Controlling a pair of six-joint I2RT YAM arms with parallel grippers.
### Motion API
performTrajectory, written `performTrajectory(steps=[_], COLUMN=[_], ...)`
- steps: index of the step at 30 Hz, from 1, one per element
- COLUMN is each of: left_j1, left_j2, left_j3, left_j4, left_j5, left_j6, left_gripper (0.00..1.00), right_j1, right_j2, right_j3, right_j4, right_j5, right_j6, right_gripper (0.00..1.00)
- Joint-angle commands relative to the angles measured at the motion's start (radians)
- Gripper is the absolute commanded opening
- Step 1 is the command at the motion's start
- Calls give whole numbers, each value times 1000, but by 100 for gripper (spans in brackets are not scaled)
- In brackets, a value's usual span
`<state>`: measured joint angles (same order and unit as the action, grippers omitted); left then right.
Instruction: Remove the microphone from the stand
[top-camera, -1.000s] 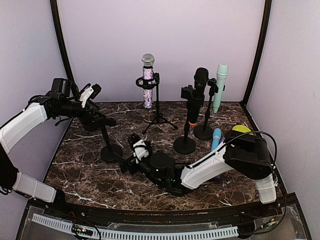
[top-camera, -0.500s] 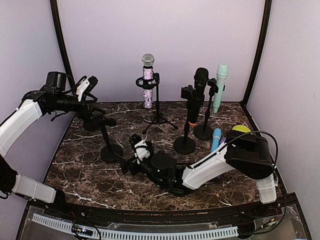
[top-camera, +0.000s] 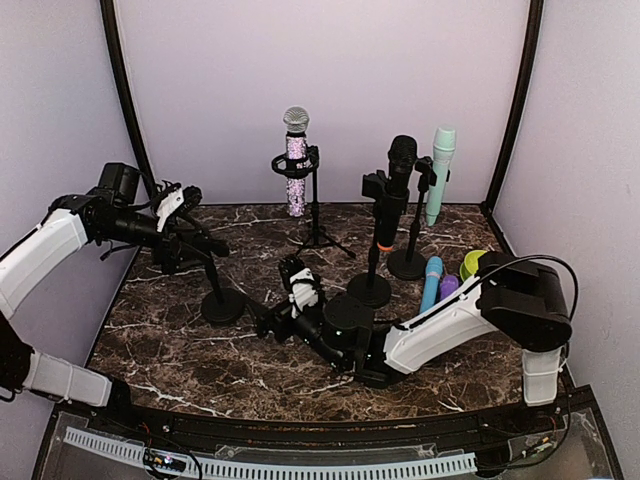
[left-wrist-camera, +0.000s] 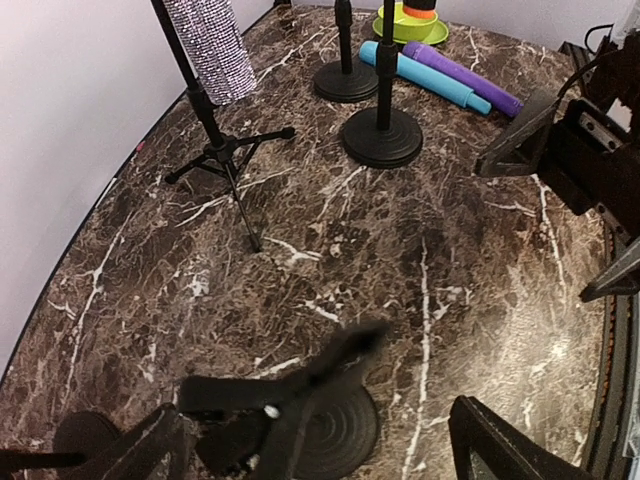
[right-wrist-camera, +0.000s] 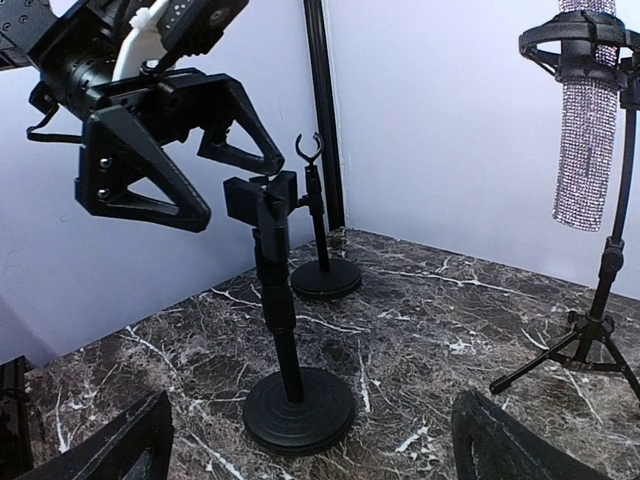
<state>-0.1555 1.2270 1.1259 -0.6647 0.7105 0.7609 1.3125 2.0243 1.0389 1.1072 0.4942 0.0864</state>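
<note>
Three microphones sit upright in stands, well beyond both sets of jaws: a glitter microphone (top-camera: 296, 160), a black microphone (top-camera: 396, 190) and a teal microphone (top-camera: 440, 172). The left gripper (top-camera: 195, 222) has its jaws spread wide and holds nothing, with the clip of an empty stand (top-camera: 215, 280) between them. The right gripper (top-camera: 275, 293), jaws equally wide and bare, hangs low over the bench (top-camera: 200, 370).

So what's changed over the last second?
The left gripper rose, then dropped back, its open jaws either side of the clip on the empty stand, holding nothing. The right gripper shifted rightward, open too. The sparkly microphone, black microphone and teal microphone stayed on their stands.
</note>
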Motion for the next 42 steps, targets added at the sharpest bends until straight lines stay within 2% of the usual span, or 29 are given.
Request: performTrajectory(steps=[1,9,16,24,31,38,42], left_j1=[-2,-2,-2,-1,-1,-2,-2], left_j2=[78,93,95,112,138,153,155], left_j3=[46,-16,-77,-157,-151,-145,-144], left_j4=[44,114,193,362,387,381,395], left_j5=[-89,-92,-106,-140,-109,-96,-158], left_j6=[82,69,33,-68,-94,-78,-49], left_gripper=[91,87,77,56,48,26,22], right_j1=[-2,-1,-2,-2,-2,-2,-2], right_j2=[-25,-25,-12,-21,-21,-21,-19], right_j3=[-15,-13,2,-6,-6,-6,-5], right_j4=[26,14,3,-6,-10,-18,-18], right_j5=[-4,-12,-21,-8,-5,1,1], right_j6=[25,33,39,52,62,65,67], right_gripper=[97,96,94,91,88,87,87])
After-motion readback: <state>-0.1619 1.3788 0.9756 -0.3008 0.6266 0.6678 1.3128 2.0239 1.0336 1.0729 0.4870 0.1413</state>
